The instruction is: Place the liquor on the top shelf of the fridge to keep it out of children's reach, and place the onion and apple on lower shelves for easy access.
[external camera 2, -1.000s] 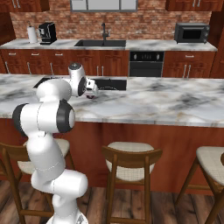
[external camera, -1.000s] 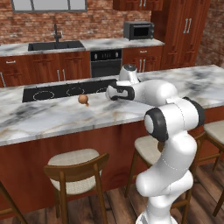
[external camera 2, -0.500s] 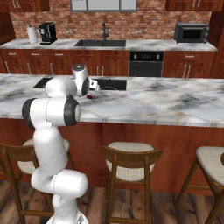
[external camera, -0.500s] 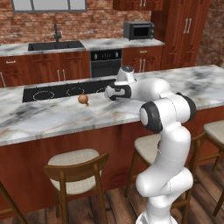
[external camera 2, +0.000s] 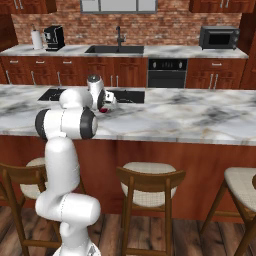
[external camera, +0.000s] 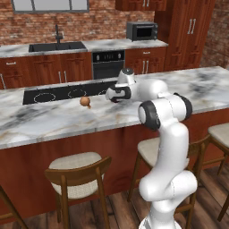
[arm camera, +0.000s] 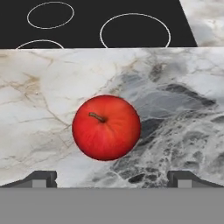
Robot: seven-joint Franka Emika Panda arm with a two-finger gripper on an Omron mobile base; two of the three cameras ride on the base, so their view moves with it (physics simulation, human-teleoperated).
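Elbow has swung up; jaws (arm camera: 112, 179) hang wide open, empty, above the apple (arm camera: 106, 127) on the table (arm camera: 175, 109), probably clear of it. Onion (external camera: 85, 102) lies apart.

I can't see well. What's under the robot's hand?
The apple sits on the marble counter under the open gripper. The counter right beneath the apple is hidden.
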